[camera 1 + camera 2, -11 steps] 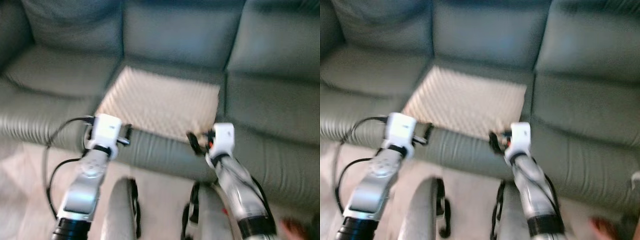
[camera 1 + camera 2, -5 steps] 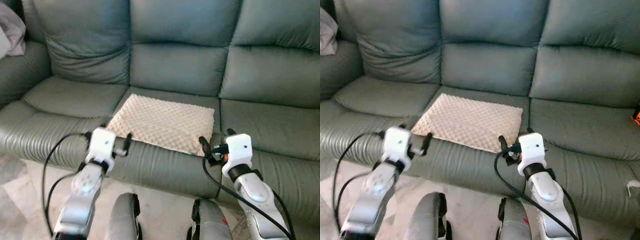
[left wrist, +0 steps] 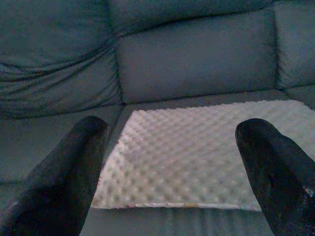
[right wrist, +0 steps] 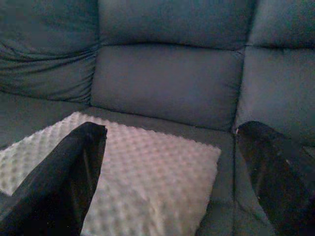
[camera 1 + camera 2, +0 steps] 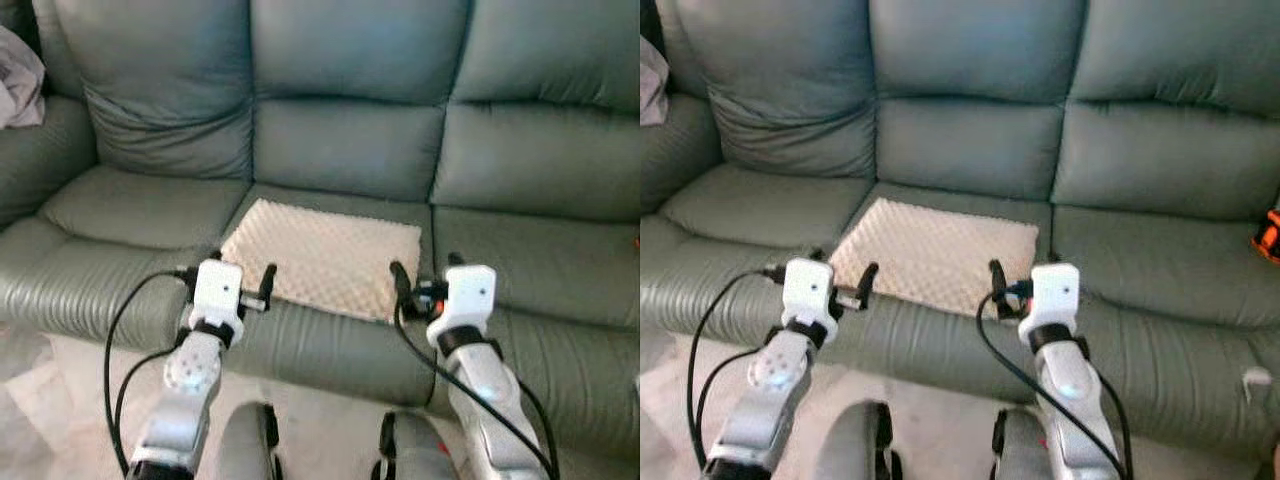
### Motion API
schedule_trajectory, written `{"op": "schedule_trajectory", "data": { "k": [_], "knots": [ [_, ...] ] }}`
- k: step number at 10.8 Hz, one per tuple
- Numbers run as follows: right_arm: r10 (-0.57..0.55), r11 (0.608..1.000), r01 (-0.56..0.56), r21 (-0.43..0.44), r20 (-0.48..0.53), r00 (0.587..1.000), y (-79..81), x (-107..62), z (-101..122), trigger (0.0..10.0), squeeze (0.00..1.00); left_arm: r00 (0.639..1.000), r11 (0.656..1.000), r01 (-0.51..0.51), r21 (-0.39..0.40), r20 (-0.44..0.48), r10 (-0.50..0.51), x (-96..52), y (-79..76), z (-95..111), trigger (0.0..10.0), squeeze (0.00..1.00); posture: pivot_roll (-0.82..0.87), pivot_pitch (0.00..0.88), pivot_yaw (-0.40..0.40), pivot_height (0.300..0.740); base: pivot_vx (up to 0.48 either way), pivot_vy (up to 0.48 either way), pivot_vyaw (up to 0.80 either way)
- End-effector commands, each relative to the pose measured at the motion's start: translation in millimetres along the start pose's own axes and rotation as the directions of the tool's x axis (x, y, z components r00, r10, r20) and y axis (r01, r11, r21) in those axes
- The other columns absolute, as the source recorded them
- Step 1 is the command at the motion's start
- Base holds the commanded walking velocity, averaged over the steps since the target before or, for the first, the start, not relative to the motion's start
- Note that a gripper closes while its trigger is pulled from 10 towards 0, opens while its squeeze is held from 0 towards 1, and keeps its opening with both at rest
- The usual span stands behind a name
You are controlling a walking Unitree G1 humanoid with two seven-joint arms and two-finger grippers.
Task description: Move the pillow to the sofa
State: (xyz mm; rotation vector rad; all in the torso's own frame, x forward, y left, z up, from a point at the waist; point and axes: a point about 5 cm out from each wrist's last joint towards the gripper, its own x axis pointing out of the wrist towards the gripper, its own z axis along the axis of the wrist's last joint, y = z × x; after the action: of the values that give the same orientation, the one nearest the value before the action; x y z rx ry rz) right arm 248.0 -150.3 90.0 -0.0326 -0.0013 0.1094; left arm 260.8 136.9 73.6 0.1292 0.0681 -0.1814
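Pillow (image 5: 322,256): flat, cream, dimpled.

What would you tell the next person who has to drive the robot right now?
Left gripper: open, holding nothing, in the air in front of the sofa's front edge, near the pillow's left front corner.
Right gripper: open, holding nothing, near the pillow's right front corner.
Pillow: the cream bumpy one lies flat on the middle seat of the green sofa, free of both grippers.
Done: the pillow rests on the sofa, so the job looks finished.
Left: nothing obvious; perhaps just draw both arms away.
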Motion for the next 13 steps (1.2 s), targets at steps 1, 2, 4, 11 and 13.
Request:
{"op": "schedule_trajectory", "data": {
  "k": [1, 2, 4, 11, 13],
  "knots": [
    [-0.008, 1.0, 0.008, 0.005, 0.009, 1.0, -1.2, 0.8, 1, 10.0, 0.0, 1.0, 0.999, -0.03, 0.015, 0.005, 0.03, 2.6, 10.0, 0, 10.0, 0.0, -0.05, 0.0, 0.056, 0.723, 0.0, 0.0, 0.0],
    [-0.016, 1.0, 0.016, 0.017, -0.001, 1.0, -2.9, -0.6, -3, 10.0, 0.0, 0.999, 0.999, -0.031, 0.017, 0.011, 0.031, 4.1, 10.3, 0, 10.0, 0.0, -0.05, 0.0, 0.054, 0.737, 0.0, 0.0, 0.0],
    [-0.019, 1.0, 0.02, 0.009, -0.006, 1.0, -5.5, 0.5, -8, 10.0, 0.0, 0.998, 0.999, -0.053, 0.013, 0.034, 0.052, 15.1, 10.5, 5, 10.0, 0.0, -0.05, 0.0, 0.057, 0.74, 0.0, 0.0, 0.0],
    [-0.043, 0.999, 0.043, -0.007, 0.022, 0.999, -6.2, 12.2, 2, 10.0, 0.0, 0.986, 0.99, -0.139, -0.006, 0.088, 0.139, 40.4, 16.1, 23, 10.0, 0.0, -0.11, 0.0, 0.104, 0.74, 0.0, 0.0, 0.0],
    [-0.049, 0.999, 0.049, -0.007, 0.017, 0.999, -11.6, 12.6, 3, 10.0, 0.0, 0.983, 0.987, -0.161, 0.0, 0.091, 0.16, 39.1, 17.1, 24, 10.0, 0.0, -0.11, 0.0, 0.097, 0.74, 0.0, 0.0, 0.0]
  ]
}}
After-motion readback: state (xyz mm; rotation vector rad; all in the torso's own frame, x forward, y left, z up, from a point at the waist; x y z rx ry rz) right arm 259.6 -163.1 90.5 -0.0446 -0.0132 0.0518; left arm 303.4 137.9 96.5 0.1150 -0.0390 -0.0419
